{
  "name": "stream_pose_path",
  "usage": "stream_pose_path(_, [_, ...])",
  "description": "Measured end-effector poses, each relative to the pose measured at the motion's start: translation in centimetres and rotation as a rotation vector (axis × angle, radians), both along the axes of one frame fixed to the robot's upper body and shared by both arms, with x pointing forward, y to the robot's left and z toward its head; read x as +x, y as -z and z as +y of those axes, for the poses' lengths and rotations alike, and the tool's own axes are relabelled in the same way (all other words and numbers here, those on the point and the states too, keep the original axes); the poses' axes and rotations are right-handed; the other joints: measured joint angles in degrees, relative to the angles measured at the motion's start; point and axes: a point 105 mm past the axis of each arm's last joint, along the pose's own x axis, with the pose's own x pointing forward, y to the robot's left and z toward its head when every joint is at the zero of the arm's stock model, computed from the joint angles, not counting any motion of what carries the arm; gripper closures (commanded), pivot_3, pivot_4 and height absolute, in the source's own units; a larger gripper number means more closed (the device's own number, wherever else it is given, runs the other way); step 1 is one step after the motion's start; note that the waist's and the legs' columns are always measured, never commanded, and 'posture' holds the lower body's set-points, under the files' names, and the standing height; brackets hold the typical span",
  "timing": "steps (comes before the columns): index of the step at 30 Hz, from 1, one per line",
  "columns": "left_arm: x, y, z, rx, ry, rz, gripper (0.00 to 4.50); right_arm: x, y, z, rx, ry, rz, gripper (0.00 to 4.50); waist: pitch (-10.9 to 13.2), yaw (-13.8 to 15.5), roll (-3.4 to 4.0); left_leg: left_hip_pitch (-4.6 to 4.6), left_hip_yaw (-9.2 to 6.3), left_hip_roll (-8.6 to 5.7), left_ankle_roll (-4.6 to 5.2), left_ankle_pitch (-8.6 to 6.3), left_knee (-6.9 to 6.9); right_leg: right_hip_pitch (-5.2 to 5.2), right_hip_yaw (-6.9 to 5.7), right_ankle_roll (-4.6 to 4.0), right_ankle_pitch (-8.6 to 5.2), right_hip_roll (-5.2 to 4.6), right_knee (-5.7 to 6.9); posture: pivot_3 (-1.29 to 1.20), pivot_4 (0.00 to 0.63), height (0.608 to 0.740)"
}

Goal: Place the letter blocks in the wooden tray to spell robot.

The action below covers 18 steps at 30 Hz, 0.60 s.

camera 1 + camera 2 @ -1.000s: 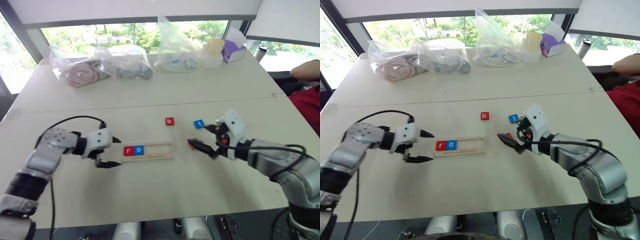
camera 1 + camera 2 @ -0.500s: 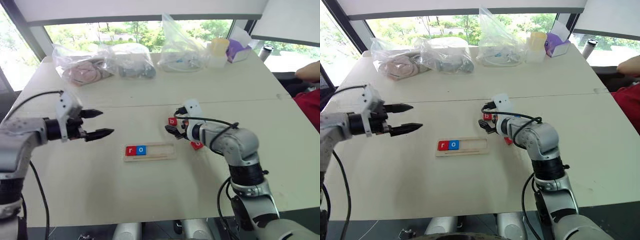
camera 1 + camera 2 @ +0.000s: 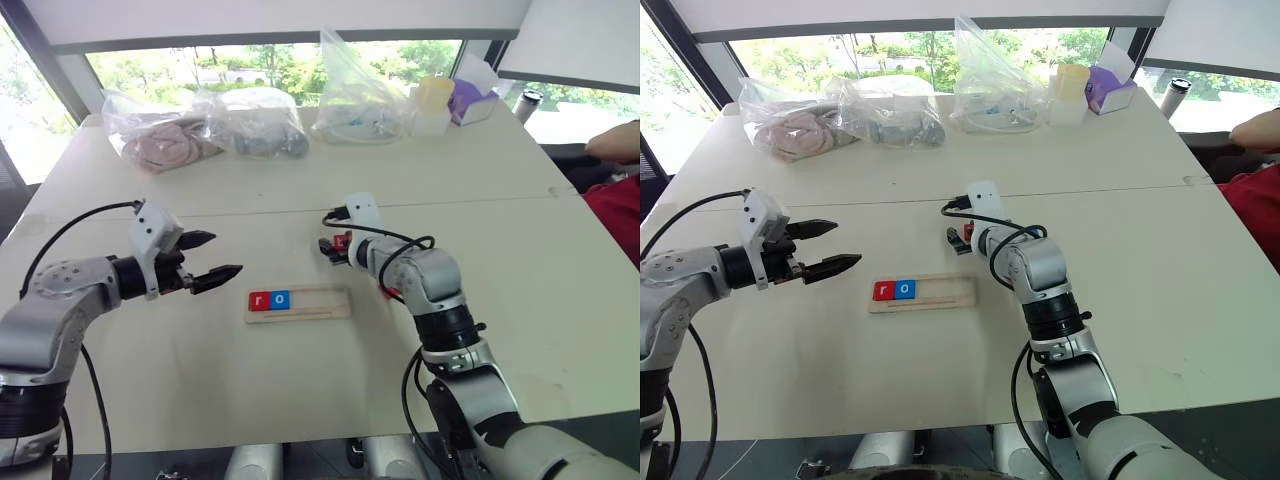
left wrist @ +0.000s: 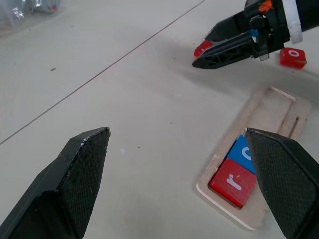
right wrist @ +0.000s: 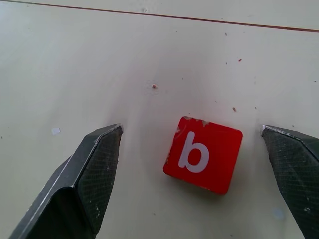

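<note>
Straddling the red b block [image 5: 203, 154] with spread fingers, the right gripper [image 3: 330, 250] had not yet grasped it. Two tiles, r [image 4: 232, 182] and o [image 4: 248, 151], filled the wooden tray [image 3: 318, 303] at mid-tabletop; three slots stayed empty. A loose red o [image 4: 292, 57] lay nearby. The left gripper [image 3: 214, 270] hovered open and empty.

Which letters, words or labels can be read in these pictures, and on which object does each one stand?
"r": white letter on the red block at the end of the wooden tray.
"o": white letter on the blue block next to it in the tray.
"b": white letter on the red block lying on the table between the right gripper's open fingers.
"o": white letter on the red block beyond the tray.
The purple box at the far edge: no text readable.
</note>
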Motion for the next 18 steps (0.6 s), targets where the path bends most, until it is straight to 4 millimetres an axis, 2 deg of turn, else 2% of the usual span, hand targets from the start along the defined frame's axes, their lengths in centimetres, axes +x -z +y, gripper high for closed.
stream_pose_path(4, [0.2, 0.2, -0.3, 0.001, -0.001, -0.015, 0.0, 0.2, 0.3, -0.1, -0.064, 0.0, -0.024, 2.9, 0.0, -0.2, 0.0, 0.02, 0.01, 0.0, 0.0, 0.0, 0.0, 0.0, 0.0, -0.01, 0.0, 0.01, 0.0, 0.0, 0.15, 0.74])
stream_pose_path(5, [0.3, 0.3, -0.4, 0.001, 0.001, -0.014, 0.0, 0.1, 0.3, 0.1, -0.081, -0.007, -0.034, 3.29, 0.0, -0.3, 0.0, 0.02, 0.0, 0.0, 0.0, 0.0, -0.01, 0.0, 0.0, -0.01, 0.0, 0.01, 0.0, 0.0, 0.15, 0.74])
stream_pose_path(10, [0.7, 0.2, -1.2, 0.008, 0.025, -0.026, 0.0, 0.1, 0.2, -0.4, -0.111, -0.006, -0.068, 3.3, 0.0, -0.8, 0.0, -0.03, -0.05, -0.02, 0.0, 0.0, -0.02, 0.01, -0.02, 0.0, 0.0, -0.01, 0.0, 0.0, 0.15, 0.74])
stream_pose_path(12, [0.9, -0.1, -1.9, 0.006, 0.052, -0.036, 0.0, -0.1, -0.2, -1.5, -0.128, 0.004, -0.086, 3.3, 0.0, -0.6, 0.03, -0.08, -0.08, -0.03, 0.0, 0.0, -0.02, -0.01, -0.04, 0.03, 0.0, -0.08, -0.03, 0.0, 0.15, 0.74])
stream_pose_path(16, [0.7, 0.1, -3.1, 0.011, 0.113, -0.017, 0.0, -0.9, -3.8, -5.5, -0.128, 0.082, -0.18, 3.3, 0.0, -0.3, 0.03, -0.13, -0.03, -0.08, 0.0, 0.0, -0.01, -0.01, -0.01, 0.08, -0.02, -0.16, -0.1, 0.0, 0.15, 0.74])
stream_pose_path(18, [0.2, 0.0, -4.4, 0.011, 0.178, 0.002, 0.0, -2.5, -5.6, -7.4, -0.106, 0.101, -0.2, 3.3, 0.0, 0.0, 0.03, -0.13, -0.07, -0.08, 0.0, 0.0, -0.05, -0.01, -0.03, 0.11, -0.04, -0.13, -0.1, 0.0, 0.15, 0.74])
